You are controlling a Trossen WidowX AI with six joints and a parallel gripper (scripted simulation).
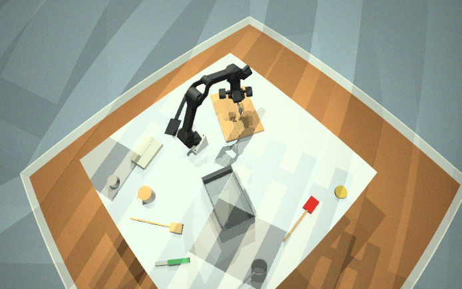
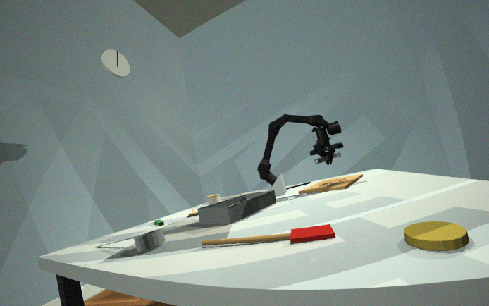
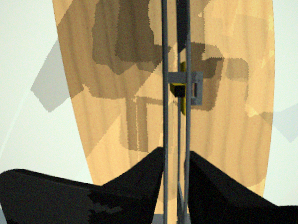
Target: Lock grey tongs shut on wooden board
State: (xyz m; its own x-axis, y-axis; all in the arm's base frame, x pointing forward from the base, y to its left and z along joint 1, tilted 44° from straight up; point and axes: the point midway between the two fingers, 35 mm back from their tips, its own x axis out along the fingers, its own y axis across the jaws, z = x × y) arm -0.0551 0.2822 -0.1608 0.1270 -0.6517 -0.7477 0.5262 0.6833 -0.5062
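The gripper (image 1: 238,102) (image 2: 329,163) (image 3: 176,151) points down, shut on the grey tongs (image 1: 240,110) (image 2: 337,154) (image 3: 165,120), and holds them in the air above the wooden board (image 1: 253,128) (image 2: 340,184) (image 3: 240,160). In the wrist view the two tong arms run close together and almost parallel between the black fingers. A grey bracket (image 3: 198,98) with a yellow and black piece shows across them. In the exterior view the tongs look nearly level; which end is the tips, and whether the lock is engaged, I cannot tell. The roasting tin (image 1: 216,174) (image 2: 214,216) is empty.
A cream block (image 1: 148,152) and an orange-topped jar (image 1: 144,193) stand left of the tin. A wooden spatula (image 1: 176,228), a green-handled tool (image 1: 178,261), a red spatula (image 1: 310,204) (image 2: 312,233), a yellow disc (image 1: 340,192) (image 2: 435,236) and a round sieve (image 1: 259,266) lie farther out.
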